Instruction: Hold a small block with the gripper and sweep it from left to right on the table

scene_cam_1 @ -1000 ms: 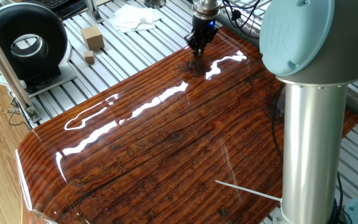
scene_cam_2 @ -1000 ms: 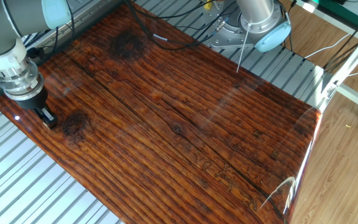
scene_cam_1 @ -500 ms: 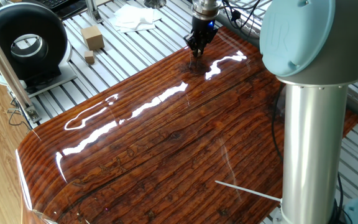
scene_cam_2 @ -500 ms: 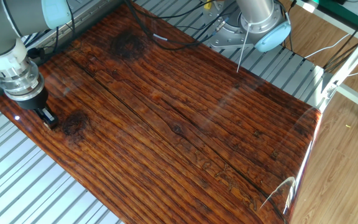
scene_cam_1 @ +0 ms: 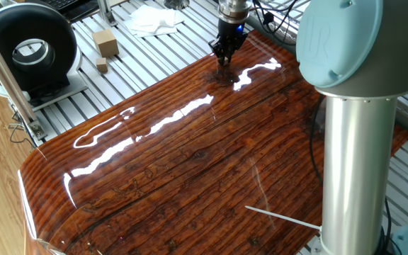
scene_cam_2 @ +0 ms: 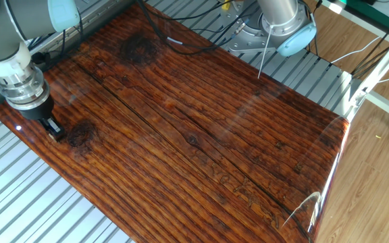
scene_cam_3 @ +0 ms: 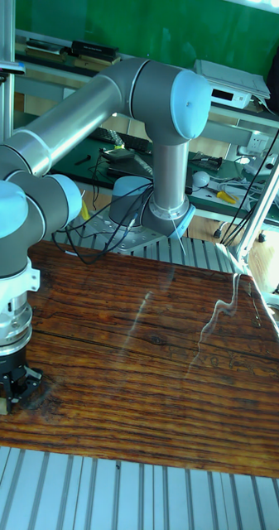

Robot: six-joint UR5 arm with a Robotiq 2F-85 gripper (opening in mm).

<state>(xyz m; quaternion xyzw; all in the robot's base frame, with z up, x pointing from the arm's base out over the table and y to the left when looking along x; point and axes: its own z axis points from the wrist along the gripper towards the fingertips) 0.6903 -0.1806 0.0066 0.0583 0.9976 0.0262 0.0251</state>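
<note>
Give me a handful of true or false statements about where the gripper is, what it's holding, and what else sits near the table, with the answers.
1. The gripper is low over one corner region of the table. True.
2. The gripper is shut on the small block. True: a tiny tan cube shows between the fingertips in the tall fixed view.
3. The gripper hangs over the middle of the table. False: it is near the table's edge, close to the slatted base.
4. A bigger tan block lies on the table. False: it rests off the board on the slatted base, near a black round device.
5. A white cloth lies on the slatted base beyond the table. True.
</note>
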